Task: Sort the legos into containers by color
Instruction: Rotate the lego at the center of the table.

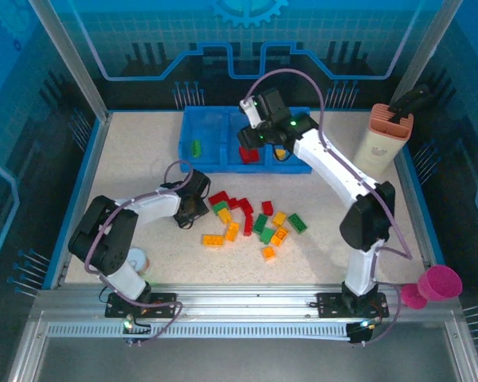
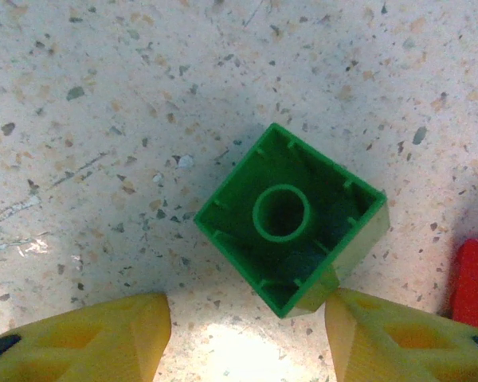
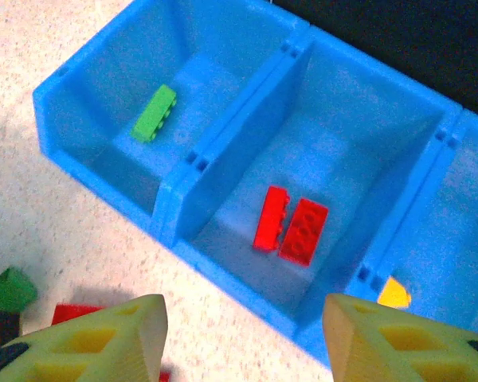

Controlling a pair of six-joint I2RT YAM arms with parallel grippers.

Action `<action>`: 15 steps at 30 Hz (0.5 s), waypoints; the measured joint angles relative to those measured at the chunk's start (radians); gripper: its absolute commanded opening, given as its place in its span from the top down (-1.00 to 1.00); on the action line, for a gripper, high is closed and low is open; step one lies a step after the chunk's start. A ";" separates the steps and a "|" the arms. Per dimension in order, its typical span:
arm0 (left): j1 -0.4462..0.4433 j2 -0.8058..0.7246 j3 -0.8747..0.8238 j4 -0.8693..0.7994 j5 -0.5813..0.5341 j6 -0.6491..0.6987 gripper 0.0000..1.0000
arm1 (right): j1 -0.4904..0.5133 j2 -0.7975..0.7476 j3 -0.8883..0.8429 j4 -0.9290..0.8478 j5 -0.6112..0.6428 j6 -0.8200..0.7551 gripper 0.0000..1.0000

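Left jaws: spread and unclamped, either side of one corner of an upside-down green brick point(image 2: 287, 227), desk centre-left.
Handling: light, rigid, slick; pinch two flat opposite walls.
Loose legos point(image 1: 251, 224): mid-desk.
Right jaws: parted, empty, above blue tray point(image 3: 175, 199), far edge.

legos point(image 1: 248, 224) before the containers point(image 1: 211, 131)

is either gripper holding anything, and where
Nothing held: left gripper open before an upturned green plastic brick, right gripper open above the blue plastic tray.

the table point(image 2: 95, 95) looks like matt speckled stone; the green brick point(image 2: 291, 219) and the blue tray point(image 3: 223, 139) are smooth, slightly glossy moulded plastic.
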 measured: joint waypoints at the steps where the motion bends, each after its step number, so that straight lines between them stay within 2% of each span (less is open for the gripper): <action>1: 0.000 0.000 0.002 -0.003 0.000 0.001 -0.18 | 0.002 -0.025 -0.035 0.005 0.005 0.000 -0.13; 5: -0.003 0.010 0.023 -0.019 0.000 0.027 -0.30 | 0.004 -0.099 -0.169 0.023 0.029 0.004 -0.14; 15: -0.011 0.083 0.122 -0.101 -0.027 0.140 -0.34 | 0.004 -0.115 -0.339 0.043 0.039 0.042 -0.16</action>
